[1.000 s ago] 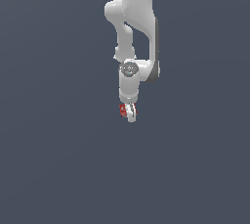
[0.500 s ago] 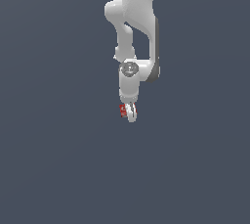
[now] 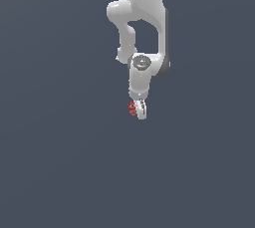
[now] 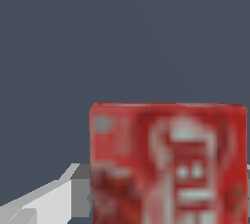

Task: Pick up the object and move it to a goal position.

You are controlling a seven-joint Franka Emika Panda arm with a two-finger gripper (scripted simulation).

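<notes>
Here, the scene is set out from the exterior view's left to its right.

Surroundings: a plain dark blue-grey ground is seen in both views; no edge of a tabletop can be made out.

Red block point(image 3: 132, 108): a small red box is seen at the lower end of the arm, on the side toward the exterior view's left, touching the hand.

Hand point(image 3: 138, 109): it is pointed downward and is closed on the red block, which is pressed against a white finger point(image 3: 142, 110) on the side toward the exterior view's right.

Arm point(image 3: 144, 18): a white arm is seen coming down from the top edge of the exterior view, bent at a round grey-capped joint just above the hand.

Wrist view, block point(image 4: 168, 164): the block is shown very near, and a red face with whitish label markings is presented.

Writing: the markings are too blurred to be read; no brand can be told.

Wrist view, finger point(image 4: 49, 201): a white and grey finger is seen touching one side of the block.
</notes>
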